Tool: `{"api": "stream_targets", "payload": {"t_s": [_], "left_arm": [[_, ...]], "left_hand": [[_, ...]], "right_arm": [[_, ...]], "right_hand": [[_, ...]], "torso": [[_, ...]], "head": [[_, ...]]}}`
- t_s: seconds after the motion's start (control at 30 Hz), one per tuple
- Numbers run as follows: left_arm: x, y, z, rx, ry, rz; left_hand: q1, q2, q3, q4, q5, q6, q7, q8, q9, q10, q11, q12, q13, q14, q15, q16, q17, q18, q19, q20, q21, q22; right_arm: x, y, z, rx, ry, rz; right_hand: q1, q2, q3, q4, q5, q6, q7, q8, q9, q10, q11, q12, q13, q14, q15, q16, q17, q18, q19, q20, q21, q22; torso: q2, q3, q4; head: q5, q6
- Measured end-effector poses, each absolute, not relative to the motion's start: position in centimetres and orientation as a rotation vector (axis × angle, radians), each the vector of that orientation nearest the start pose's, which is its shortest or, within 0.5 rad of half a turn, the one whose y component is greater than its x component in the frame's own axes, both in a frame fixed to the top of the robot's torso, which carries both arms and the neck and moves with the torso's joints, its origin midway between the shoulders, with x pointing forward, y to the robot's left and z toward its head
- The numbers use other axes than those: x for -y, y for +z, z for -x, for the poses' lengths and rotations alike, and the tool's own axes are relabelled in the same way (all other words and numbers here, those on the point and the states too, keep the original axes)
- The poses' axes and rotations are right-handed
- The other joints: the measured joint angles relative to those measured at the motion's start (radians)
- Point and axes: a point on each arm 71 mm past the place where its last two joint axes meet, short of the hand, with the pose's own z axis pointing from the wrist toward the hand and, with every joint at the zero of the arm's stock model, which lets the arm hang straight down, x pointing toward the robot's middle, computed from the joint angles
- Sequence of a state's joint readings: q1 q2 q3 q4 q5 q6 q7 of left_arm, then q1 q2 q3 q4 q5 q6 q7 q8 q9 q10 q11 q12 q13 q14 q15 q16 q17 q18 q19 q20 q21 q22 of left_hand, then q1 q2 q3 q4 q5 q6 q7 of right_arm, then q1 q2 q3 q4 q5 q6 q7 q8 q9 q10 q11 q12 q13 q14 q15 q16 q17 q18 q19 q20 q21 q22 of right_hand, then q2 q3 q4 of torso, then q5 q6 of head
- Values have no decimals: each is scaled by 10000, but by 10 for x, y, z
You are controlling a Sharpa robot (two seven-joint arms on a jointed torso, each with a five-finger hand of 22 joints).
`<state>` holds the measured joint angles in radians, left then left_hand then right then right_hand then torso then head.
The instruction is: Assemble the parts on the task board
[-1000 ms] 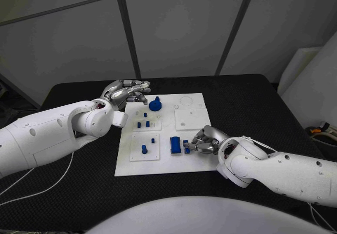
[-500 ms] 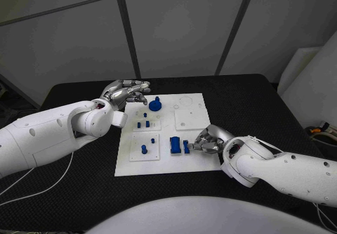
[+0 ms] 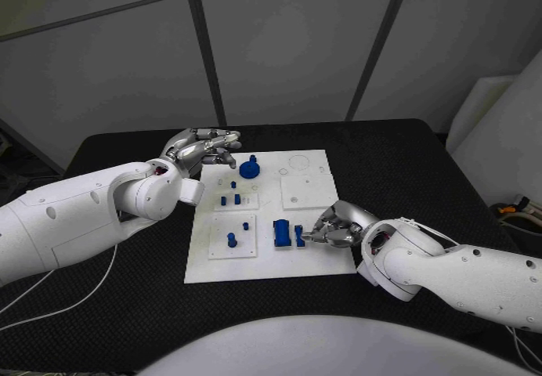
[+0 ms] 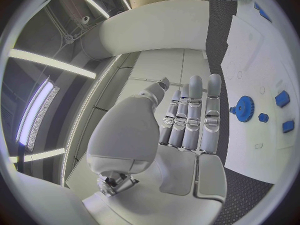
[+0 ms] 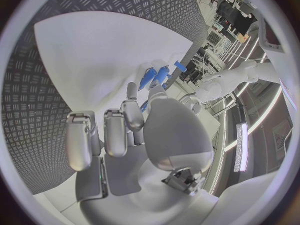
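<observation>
A: Which part is in play?

B: The small blue piece [image 3: 301, 236] standing near the front edge of the task board [image 3: 316, 262], just right of the larger blue block [image 3: 281, 233]. Both stand upright, long axes roughly parallel, running front to back on the board.

A: Which hand is nearer?

B: Right hand [image 3: 335, 226], clearly. It sits at the board's right side with fingertips at the small piece, so the piece lies directly toward the board centre from the hand. In the right wrist view the blue parts [image 5: 155, 75] show just past the fingertips [image 5: 132, 91].

A: Holding it?

B: Looks like touching or a light pinch; the fingers are curled in around it, but I can't tell from the head view whether the grip is actually closed. Contact is hidden by the hand itself.

A: Left hand?

B: Left hand [image 3: 204, 146] hovers at the board's far-left corner, fingers extended side by side, holding nothing. The blue gear knob [image 3: 250, 167] is just beside it, apart from the fingers. Well away from the small piece.

A: So the next move?

B: My guess: the right hand works the small piece against the block to its left. Clearance between them is tight.
</observation>
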<state>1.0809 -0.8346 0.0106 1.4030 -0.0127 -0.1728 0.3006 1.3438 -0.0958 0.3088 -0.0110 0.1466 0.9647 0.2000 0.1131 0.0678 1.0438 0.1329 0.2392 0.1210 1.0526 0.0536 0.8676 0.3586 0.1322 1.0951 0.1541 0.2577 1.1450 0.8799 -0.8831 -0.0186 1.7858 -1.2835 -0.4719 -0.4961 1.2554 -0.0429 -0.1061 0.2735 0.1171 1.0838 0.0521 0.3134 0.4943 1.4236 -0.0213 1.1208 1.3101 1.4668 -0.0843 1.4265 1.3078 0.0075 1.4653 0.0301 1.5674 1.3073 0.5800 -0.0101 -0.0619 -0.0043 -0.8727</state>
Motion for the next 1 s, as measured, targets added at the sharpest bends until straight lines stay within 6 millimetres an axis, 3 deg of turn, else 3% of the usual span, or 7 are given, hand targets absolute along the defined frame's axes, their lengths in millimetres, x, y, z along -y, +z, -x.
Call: {"api": "stream_targets", "payload": {"t_s": [0.4,0.77,1.0], "left_arm": [[-235,-233,-491,-15436,-15101,12528],[-236,-233,-490,-15439,-15098,12530],[-237,-233,-490,-15438,-15093,12531]], "left_hand": [[0,0,0,0,0,0,0,0,0,0,0,0,0,0,0,0,-13,0,0,0,0,-10],[0,0,1,0,0,0,0,0,0,0,0,0,0,0,0,0,-12,0,0,0,0,-9],[0,0,1,0,0,0,0,0,0,0,0,0,0,0,0,0,-11,0,0,0,0,-8]], "right_arm": [[160,-295,-372,-20405,6295,-3607],[163,-298,-374,-20476,5907,-3532],[165,-298,-374,-20441,5852,-3480]], "right_hand": [[427,168,-176,-176,427,0,0,0,29,-1,0,0,6,0,0,0,-1,1,0,0,0,0],[954,358,-220,-441,1292,1,-1,1,73,2,-2,49,6,1,2,0,-2,-1,0,0,0,0],[1108,436,-187,-531,1249,1,-1,0,64,22,-22,45,-1,1,2,0,-2,0,0,0,0,0]], "torso": [[12,0,8],[12,0,6],[0,-2,-1]], "head": [[-8,0],[27,0],[39,0]]}}
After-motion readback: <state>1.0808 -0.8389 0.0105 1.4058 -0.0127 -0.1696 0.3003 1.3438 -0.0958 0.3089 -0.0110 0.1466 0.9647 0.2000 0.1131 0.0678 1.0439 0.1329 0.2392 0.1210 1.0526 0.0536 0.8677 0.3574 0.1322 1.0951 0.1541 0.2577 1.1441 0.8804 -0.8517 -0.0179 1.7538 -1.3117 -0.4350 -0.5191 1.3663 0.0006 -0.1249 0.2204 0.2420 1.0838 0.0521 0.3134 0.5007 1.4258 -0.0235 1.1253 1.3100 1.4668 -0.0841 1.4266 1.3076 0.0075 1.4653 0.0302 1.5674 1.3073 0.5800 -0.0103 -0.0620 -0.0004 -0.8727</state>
